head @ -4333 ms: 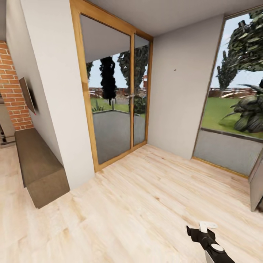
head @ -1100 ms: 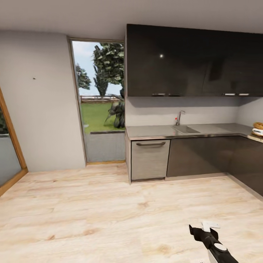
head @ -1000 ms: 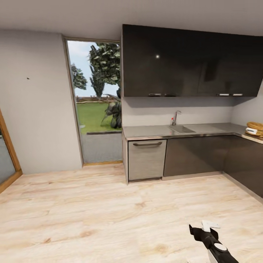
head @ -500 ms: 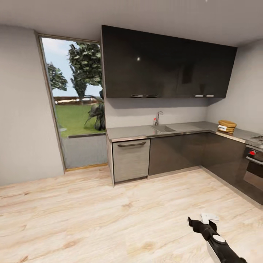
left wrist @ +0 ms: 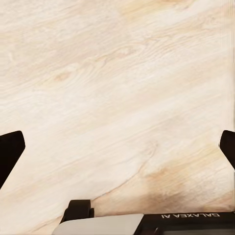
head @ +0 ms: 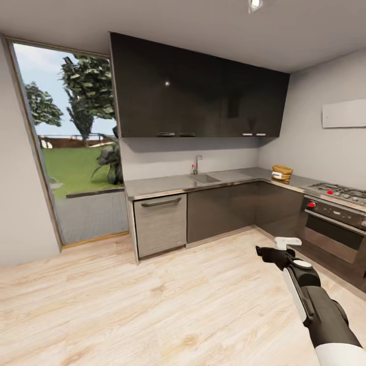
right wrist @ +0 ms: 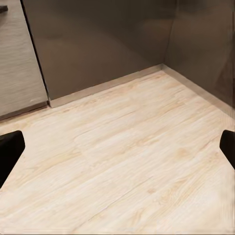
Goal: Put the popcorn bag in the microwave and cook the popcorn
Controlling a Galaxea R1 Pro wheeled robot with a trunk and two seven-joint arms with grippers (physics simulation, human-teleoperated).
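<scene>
The pale grey countertop point(head: 168, 184) runs above dark charcoal cabinet fronts along the back wall and turns the corner to the right. The popcorn and the microwave are out of view. My right gripper point(head: 273, 248) is held out low over the wooden floor, short of the cabinets. In the right wrist view that gripper point(right wrist: 117, 147) is open, its dark fingers point(right wrist: 10, 149) wide apart over bare floor with nothing between them. My left gripper point(left wrist: 117, 149) is open too, pointing down at the floorboards.
The tan popcorn bag sits on the counter's corner. A sink with tap point(head: 202, 177), a steel dishwasher front point(head: 159, 219), a built-in oven point(head: 333, 231) under a gas hob point(head: 341, 192), and a tall garden window point(head: 71, 152) surround the open wooden floor point(head: 152, 300).
The camera has swung to the right, bringing the oven, hob and right wall into the picture. My right arm now reaches higher and farther into view.
</scene>
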